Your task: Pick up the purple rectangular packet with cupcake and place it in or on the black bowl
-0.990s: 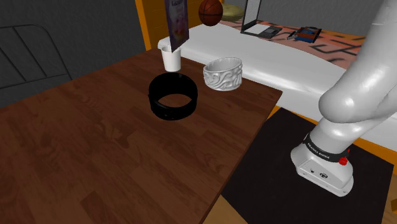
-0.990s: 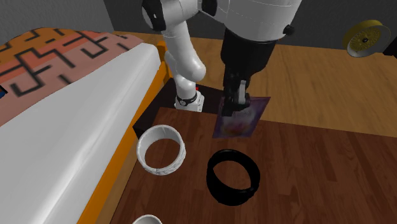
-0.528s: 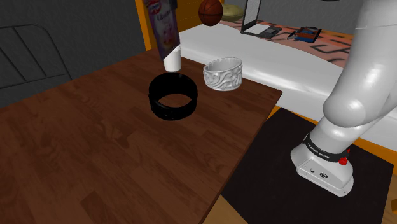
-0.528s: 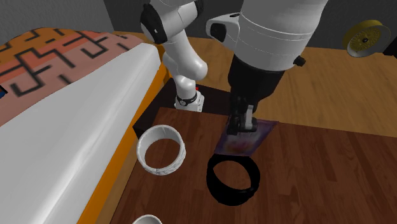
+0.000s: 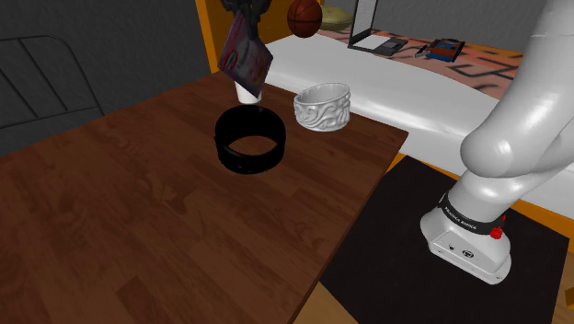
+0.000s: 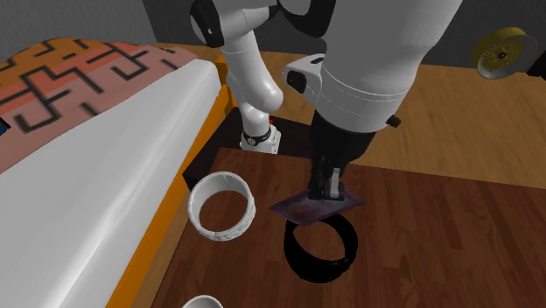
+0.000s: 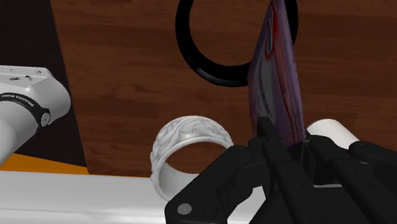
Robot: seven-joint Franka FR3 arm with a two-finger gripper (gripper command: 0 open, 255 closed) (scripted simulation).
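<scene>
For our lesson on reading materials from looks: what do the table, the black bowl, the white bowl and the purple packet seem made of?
Table: wood, dark brown, grain and plank seams show.
Black bowl: plain smooth black, perhaps plastic or glazed ceramic; open.
White bowl: carved-looking swirls, maybe ceramic or stone.
Purple packet: thin printed sheet, likely plastic film or foil.

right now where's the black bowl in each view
Shoulder view: black bowl on the table, upper middle, left of the white patterned bowl.
Second exterior view: bottom centre, right of the white patterned bowl, below the held purple packet.
Wrist view: beyond the gripper, past the white patterned bowl, the shared landmark.
</scene>
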